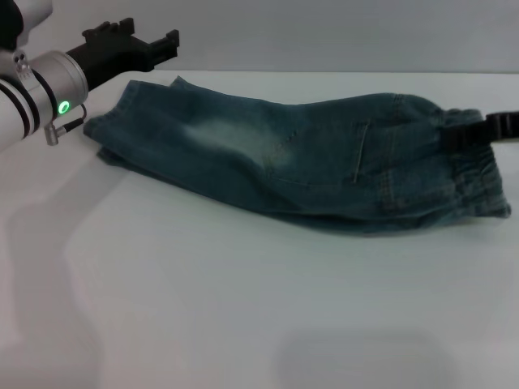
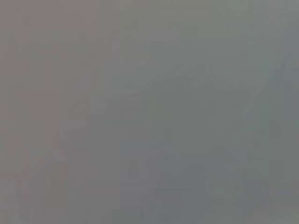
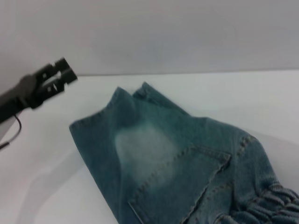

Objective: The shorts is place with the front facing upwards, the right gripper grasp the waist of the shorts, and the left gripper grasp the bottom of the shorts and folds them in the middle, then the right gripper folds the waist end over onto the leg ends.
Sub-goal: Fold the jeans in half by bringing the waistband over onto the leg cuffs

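The blue denim shorts [image 1: 268, 154] lie folded lengthwise on the white table [image 1: 243, 308], one leg on top of the other. The leg ends [image 1: 101, 130] point to the left and the ruffled waist end [image 1: 478, 178] to the right. My right gripper [image 1: 452, 136] comes in from the right edge and is shut on the waistband. My left gripper [image 1: 154, 44] hangs open above and beyond the hems and touches no cloth. In the right wrist view the shorts [image 3: 163, 158] fill the lower part, with the left gripper [image 3: 63, 74] beyond the hems [image 3: 93, 123]. The left wrist view shows only plain grey.
Bare white tabletop spreads in front of the shorts toward me. A plain pale wall [image 1: 324, 32] stands behind the table's far edge.
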